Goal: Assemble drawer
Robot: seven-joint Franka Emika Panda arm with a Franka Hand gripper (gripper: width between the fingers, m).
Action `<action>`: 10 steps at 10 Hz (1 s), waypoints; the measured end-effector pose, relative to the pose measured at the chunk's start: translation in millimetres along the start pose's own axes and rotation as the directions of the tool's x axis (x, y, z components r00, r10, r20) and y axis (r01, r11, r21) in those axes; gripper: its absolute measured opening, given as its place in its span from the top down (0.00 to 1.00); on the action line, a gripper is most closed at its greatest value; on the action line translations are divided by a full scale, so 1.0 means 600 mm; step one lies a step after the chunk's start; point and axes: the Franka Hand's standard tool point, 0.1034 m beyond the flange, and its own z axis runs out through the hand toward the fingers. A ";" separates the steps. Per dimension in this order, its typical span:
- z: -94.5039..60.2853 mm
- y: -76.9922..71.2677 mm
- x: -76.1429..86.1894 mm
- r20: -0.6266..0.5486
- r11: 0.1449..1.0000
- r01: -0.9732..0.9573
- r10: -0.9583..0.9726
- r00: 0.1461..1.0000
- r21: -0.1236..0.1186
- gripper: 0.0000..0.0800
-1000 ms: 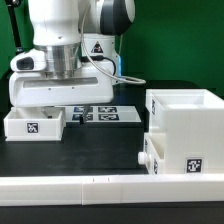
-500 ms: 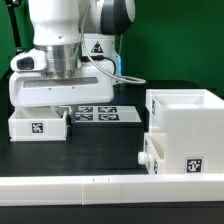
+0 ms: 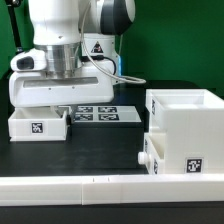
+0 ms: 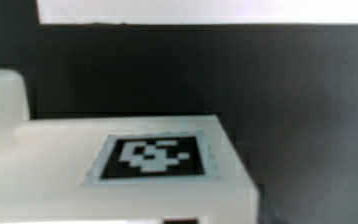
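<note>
White tagged tray (image 3: pixel 37 124) sits beneath the arm (fingers closed on the tray's right wall).

The black table (image 3: pixel 110 150) carries a small tray (image 3: pixel 37 124), the marker board (image 3: pixel 100 114), the housing (image 3: pixel 187 128) and a white rail (image 3: pixel 100 187).

Gripper visible below the arm's white body (image 3: pixel 55 90) in the exterior view, fingers closed on the small tray's right wall. Small tray (image 3: pixel 38 124) partly covered from above by that body. Wrist view blurred; tag (image 4: pixel 155 158) pattern unclear, white part (image 4: pixel 87 150) cut off by the edges.
</note>
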 end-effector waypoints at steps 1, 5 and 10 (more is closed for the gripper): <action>-0.015 -0.021 0.005 0.013 0.999 0.039 -0.039 0.999 0.006 0.95; -0.094 -0.061 0.030 -0.004 0.991 0.132 -0.132 0.991 0.010 0.94; -0.079 -0.052 0.046 0.002 0.873 0.487 -0.487 0.873 -0.002 0.94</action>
